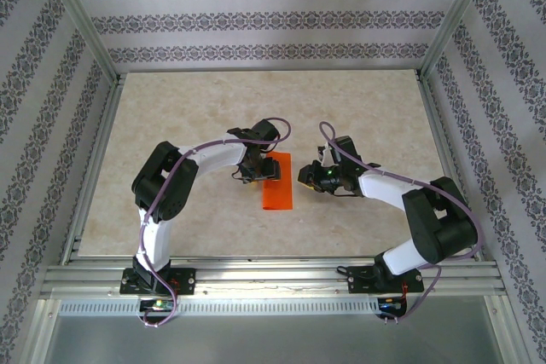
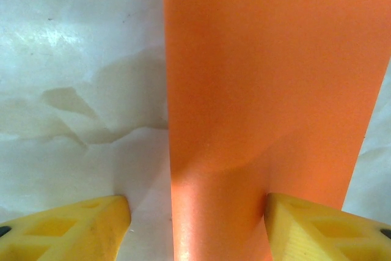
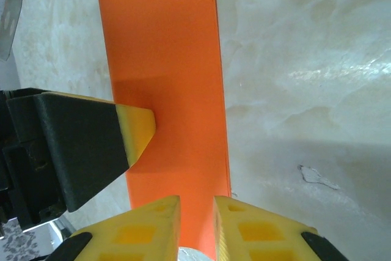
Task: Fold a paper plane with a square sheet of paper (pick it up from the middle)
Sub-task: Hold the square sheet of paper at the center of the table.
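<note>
The orange square sheet of paper [image 1: 277, 187] lies on the table folded into a narrow upright rectangle. My left gripper [image 1: 252, 172] hovers low over its upper left part and is open. In the left wrist view the gripper [image 2: 198, 224] straddles the paper's [image 2: 263, 77] left edge, one fingertip [image 2: 305, 227] on the sheet and the other over bare table. My right gripper [image 1: 303, 176] reaches in from the right. Its jaws [image 3: 197, 224] stand a narrow gap apart, above the table just right of the sheet. A left fingertip [image 3: 137, 126] rests on the sheet.
The pale marbled tabletop [image 1: 188, 117] is bounded by aluminium rails and patterned walls [image 1: 273, 19]. A small scuff [image 3: 317, 176] marks the table to the right of the sheet. Both arms crowd the table's middle.
</note>
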Robot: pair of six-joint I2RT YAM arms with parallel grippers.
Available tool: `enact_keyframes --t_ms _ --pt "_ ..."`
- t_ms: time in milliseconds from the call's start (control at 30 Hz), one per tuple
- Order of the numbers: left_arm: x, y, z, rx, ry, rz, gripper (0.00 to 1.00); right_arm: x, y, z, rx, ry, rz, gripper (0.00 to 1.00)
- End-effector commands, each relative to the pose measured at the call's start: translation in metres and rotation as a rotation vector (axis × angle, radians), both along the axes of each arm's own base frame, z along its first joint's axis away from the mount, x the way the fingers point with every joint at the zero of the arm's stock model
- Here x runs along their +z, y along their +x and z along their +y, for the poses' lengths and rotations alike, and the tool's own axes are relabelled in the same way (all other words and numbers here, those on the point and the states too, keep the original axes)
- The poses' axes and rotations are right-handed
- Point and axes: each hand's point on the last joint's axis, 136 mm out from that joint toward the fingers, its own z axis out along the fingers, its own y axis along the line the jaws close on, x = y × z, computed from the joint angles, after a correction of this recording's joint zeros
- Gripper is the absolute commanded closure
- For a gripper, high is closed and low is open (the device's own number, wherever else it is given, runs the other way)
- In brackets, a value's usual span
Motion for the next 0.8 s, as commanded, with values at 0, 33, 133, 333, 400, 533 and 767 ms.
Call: enact_keyframes --t_ms 0,33,133,333,400,533,767 --pt "-0.0463 -0.0062 0.0192 0.024 0.1 0.039 0.36 -0.0002 0.0057 0.0009 -0.004 -0.046 -0.024 0.82" --pt "-0.0464 -0.0064 0.0194 0.026 0.1 0.04 0.36 -0.0012 0.0058 0.0012 -0.001 -0.056 -0.022 0.82" --pt "-0.0466 -0.007 0.0186 0.026 0.097 0.043 0.36 -0.0033 0.0075 -0.0005 -0.013 -0.07 -0.024 0.8" --pt "-0.0493 -0.007 0.0173 0.025 0.09 0.045 0.36 -0.0018 0.0052 -0.0048 -0.024 -0.079 -0.034 0.79" --pt "-0.0494 -0.0067 0.0156 0.012 0.081 0.041 0.36 -0.0023 0.0043 -0.0048 -0.02 -0.077 -0.033 0.79" --pt "-0.0499 -0.0066 0.0156 -0.003 0.086 0.043 0.34 -0.0016 0.0044 -0.0046 -0.02 -0.07 -0.03 0.79" --pt "-0.0534 -0.0071 0.0133 -0.024 0.083 0.048 0.34 0.0003 0.0035 -0.0045 -0.019 -0.064 -0.035 0.78"
